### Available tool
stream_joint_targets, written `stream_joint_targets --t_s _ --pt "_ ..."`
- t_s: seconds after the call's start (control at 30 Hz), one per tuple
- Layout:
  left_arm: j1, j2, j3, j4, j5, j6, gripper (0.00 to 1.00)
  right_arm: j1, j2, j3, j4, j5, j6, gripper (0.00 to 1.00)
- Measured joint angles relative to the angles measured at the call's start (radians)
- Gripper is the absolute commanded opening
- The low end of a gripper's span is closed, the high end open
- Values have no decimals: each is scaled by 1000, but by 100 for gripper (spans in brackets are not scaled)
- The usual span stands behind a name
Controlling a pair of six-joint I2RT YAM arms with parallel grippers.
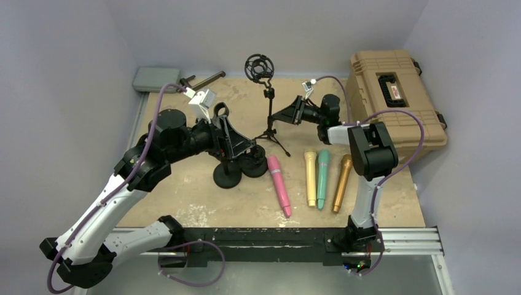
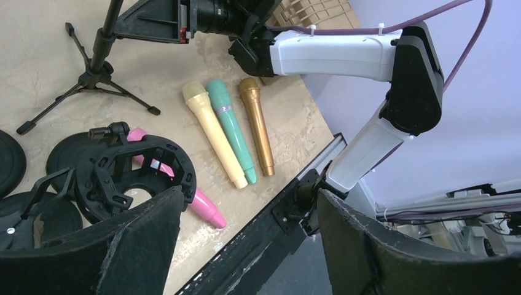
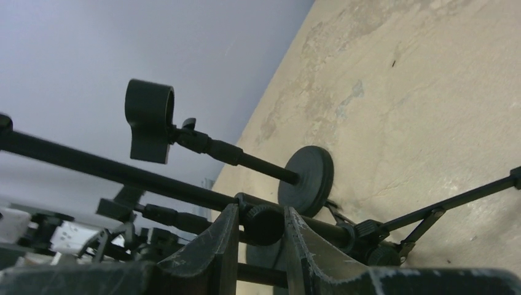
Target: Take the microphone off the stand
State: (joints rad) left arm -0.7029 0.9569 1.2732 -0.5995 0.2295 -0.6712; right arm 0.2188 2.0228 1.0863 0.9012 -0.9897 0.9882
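Observation:
Four microphones lie on the table: pink (image 1: 279,183), cream (image 1: 310,178), teal (image 1: 322,178) and gold (image 1: 341,182). They also show in the left wrist view, pink (image 2: 203,206) behind a black shock-mount ring (image 2: 138,172). A black tripod stand (image 1: 269,117) carries an empty shock mount (image 1: 259,66). My right gripper (image 1: 276,115) is shut on a knob (image 3: 264,222) on the tripod's pole (image 3: 123,169). My left gripper (image 1: 236,140) is open and empty (image 2: 246,243), over the round-base stands (image 1: 227,178).
A tan hard case (image 1: 393,92) stands at the back right. A grey pad (image 1: 155,78) and dark bars lie at the back left. A round-base stand with an empty clip (image 3: 149,120) stands left of the tripod. The black rail (image 1: 270,236) runs along the near edge.

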Motion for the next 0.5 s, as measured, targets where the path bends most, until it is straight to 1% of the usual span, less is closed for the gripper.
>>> stream_joint_targets --t_s 0.13,0.23,0.37,0.43,0.5 --pt "0 -13 -10 -1 -3 0 77 1 5 -20 96 -2 -89 0" --pt "0 -17 -13 0 -6 0 77 0 39 -23 215 -29 -126 0" --pt "0 -22 -18 0 -8 0 77 -2 152 -16 539 -63 -44 0" --pt "0 -28 -24 0 -12 1 77 -4 184 -7 621 -68 -3 0" --pt "0 -37 -28 -3 -18 1 77 -6 192 -8 638 -68 21 0"
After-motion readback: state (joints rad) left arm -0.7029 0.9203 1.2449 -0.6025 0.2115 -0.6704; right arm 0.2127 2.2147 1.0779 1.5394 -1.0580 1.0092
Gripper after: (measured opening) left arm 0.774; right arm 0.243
